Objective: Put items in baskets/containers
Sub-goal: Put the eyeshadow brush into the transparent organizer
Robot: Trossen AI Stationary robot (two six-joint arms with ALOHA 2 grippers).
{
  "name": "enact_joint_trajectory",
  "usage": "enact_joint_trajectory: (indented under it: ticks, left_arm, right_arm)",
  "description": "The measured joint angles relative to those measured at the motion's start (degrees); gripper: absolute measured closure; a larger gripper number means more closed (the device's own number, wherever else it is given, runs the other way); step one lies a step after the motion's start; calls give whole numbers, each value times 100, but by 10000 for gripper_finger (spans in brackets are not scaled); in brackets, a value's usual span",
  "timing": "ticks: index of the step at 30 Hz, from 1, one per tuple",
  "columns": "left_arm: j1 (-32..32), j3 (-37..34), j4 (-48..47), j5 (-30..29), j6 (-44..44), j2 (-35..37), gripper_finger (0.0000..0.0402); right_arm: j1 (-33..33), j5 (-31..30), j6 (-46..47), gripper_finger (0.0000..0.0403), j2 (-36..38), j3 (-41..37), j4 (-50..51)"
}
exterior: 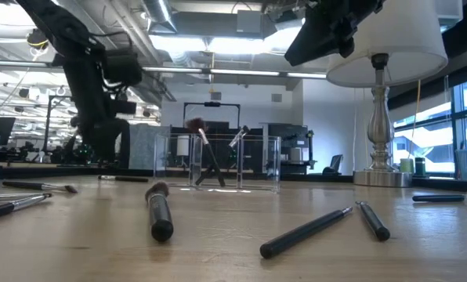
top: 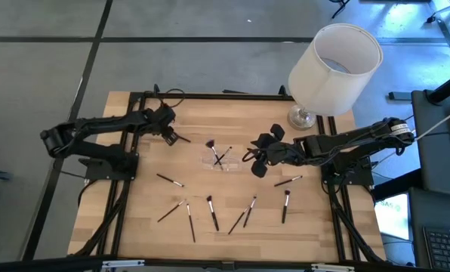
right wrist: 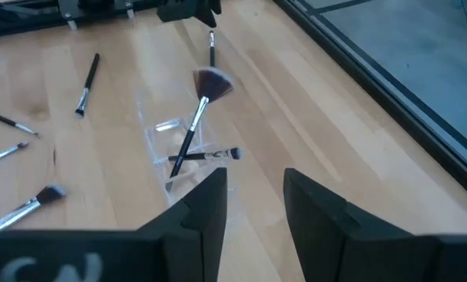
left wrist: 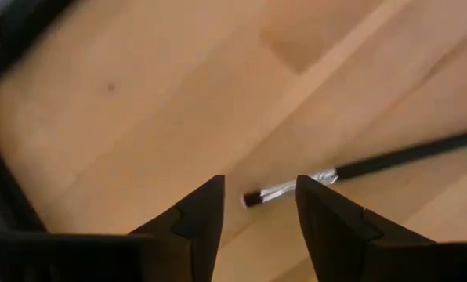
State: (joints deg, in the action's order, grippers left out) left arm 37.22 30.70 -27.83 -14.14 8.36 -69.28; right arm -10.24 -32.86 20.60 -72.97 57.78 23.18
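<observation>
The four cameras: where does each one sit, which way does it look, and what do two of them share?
High: above the table, looking down; both arms, lamp.
Low: at table height, looking across; holder, arms overhead.
Left wrist: over the wood; left gripper open around a brush.
Right wrist: right gripper open, facing the holder.
Shared: high and right wrist both show the fan brush in the holder.

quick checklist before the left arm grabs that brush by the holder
1. Left end effector open: ok.
2. Brush lined up between its fingers: ok, only the bristle end sits in the gap.
3. Brush lying free on the table: ok.
4. Clear holder upright, two brushes inside: ok.
5. Right end effector open, empty, close beside the holder: not ok for a clear drop path.
</observation>
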Motion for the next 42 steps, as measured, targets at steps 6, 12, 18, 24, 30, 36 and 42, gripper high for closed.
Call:
enact_joint_trajectory:
  ticks: [6, 12, 18, 24, 30, 36, 42]
  left_arm:
    - [370, 0, -2, 337, -711, -154, 228]
    - [386, 0, -86, 94, -1722, -155, 224]
    - [384, -4, -83, 234, -2355, -154, 228]
    - [454, -32, -72, 143, -2890, -166, 228]
    - [520, -31, 138, 188, -3515, -359, 231]
    - [521, -31, 243, 227, -3812, -737, 233]
    - [515, -1, 231, 139, -4093, -995, 237]
  right_arm:
    - [0, 2, 9, 276, 0, 0, 260]
    - [0, 6, 2, 276, 0, 0, 262]
    - [0, 8, 0, 276, 0, 0, 265]
    - [0, 203, -2, 276, 0, 0, 287]
    - [0, 205, -29, 276, 0, 0, 289]
    - [0, 205, -22, 276, 0, 0, 381]
    - [0, 205, 6, 276, 0, 0, 458]
